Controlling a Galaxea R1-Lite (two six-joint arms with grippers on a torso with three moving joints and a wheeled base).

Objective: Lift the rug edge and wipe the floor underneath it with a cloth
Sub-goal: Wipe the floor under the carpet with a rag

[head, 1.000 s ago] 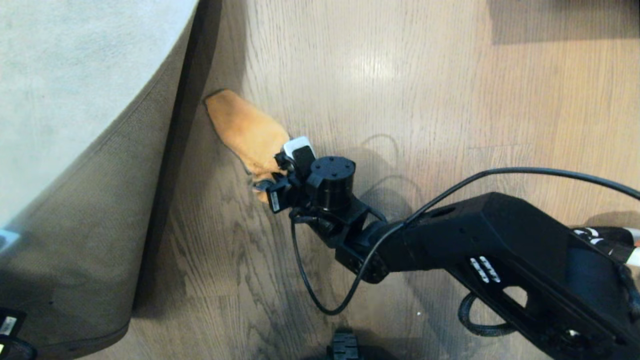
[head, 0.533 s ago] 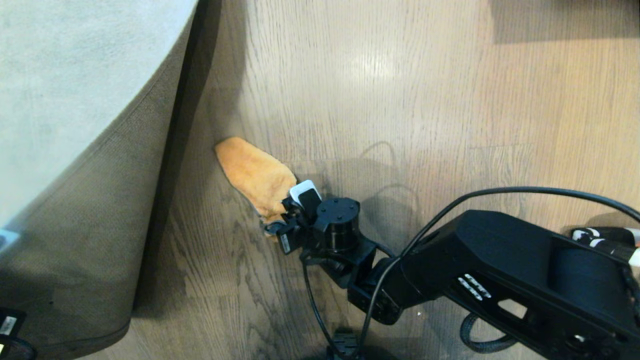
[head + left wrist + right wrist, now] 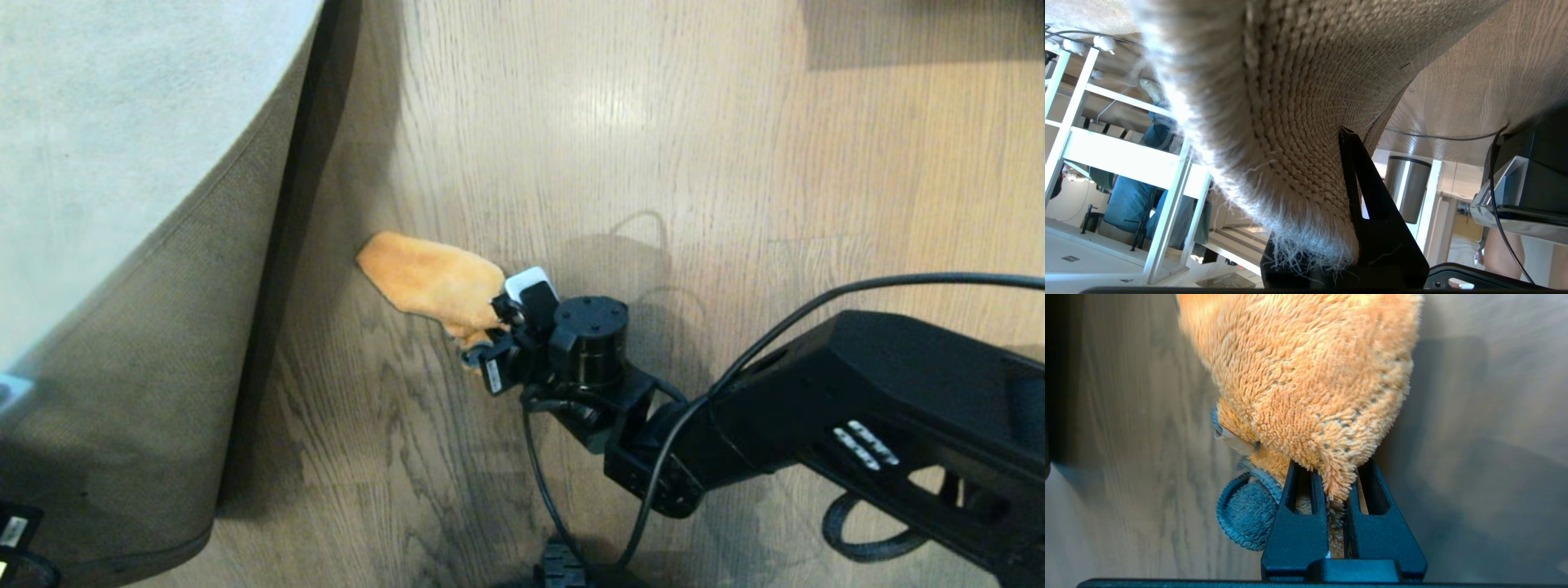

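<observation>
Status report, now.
Left gripper shut on the rug edge, lifted. Right gripper shut on the cloth, on the floor. Nothing in the way.

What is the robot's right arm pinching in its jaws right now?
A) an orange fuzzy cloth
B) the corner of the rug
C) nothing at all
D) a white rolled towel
A: the right gripper has its jaws closed on a fold of the orange cloth, which lies on the floor.
</observation>
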